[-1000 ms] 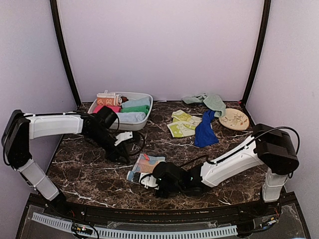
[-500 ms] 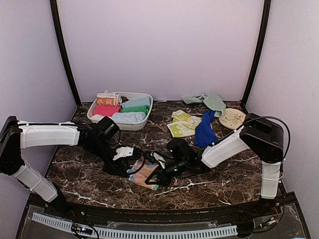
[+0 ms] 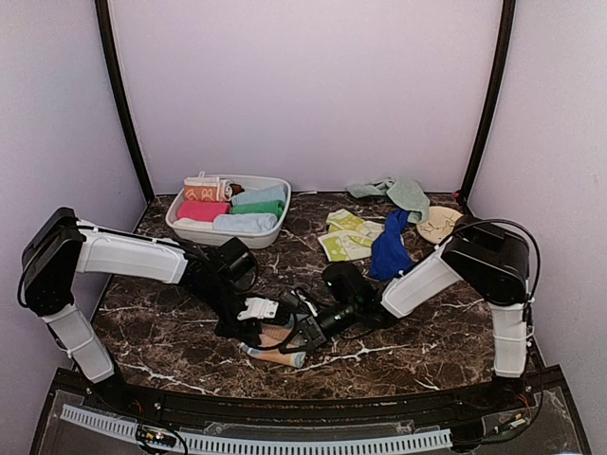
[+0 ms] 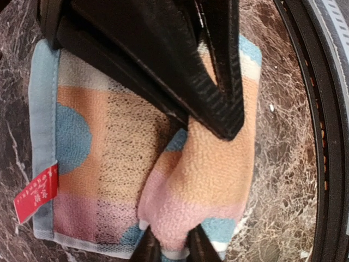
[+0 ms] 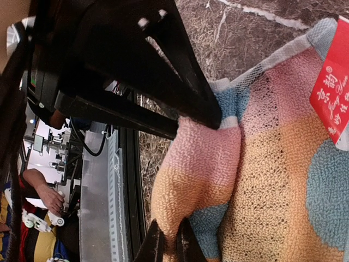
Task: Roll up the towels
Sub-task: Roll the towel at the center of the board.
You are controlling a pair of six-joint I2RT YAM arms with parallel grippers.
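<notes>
A peach, pink and light-blue patched towel (image 3: pixel 278 351) lies near the table's front edge, one side raised into a soft roll (image 4: pixel 212 185). My left gripper (image 4: pixel 169 250) comes in from the left and is shut on the pink end of that roll. My right gripper (image 5: pixel 170 246) comes in from the right and pinches the same roll's other end (image 5: pixel 191 180). In the top view the two grippers (image 3: pixel 256 330) (image 3: pixel 305 334) face each other over the towel. Its flat part with a red label (image 4: pixel 35 194) lies spread on the marble.
A white tub (image 3: pixel 275 227) at the back left holds several rolled towels. Yellow-green (image 3: pixel 346 235), dark blue (image 3: pixel 389 248) and mint (image 3: pixel 398 192) towels lie loose at the back right beside a round beige disc (image 3: pixel 444 226). The black front rail (image 3: pixel 285 408) runs close in front of the towel.
The towel lay flat a second ago; now its side is lifted into a roll. Both grippers have closed in on it from either side, the left arm swinging right and forward.
</notes>
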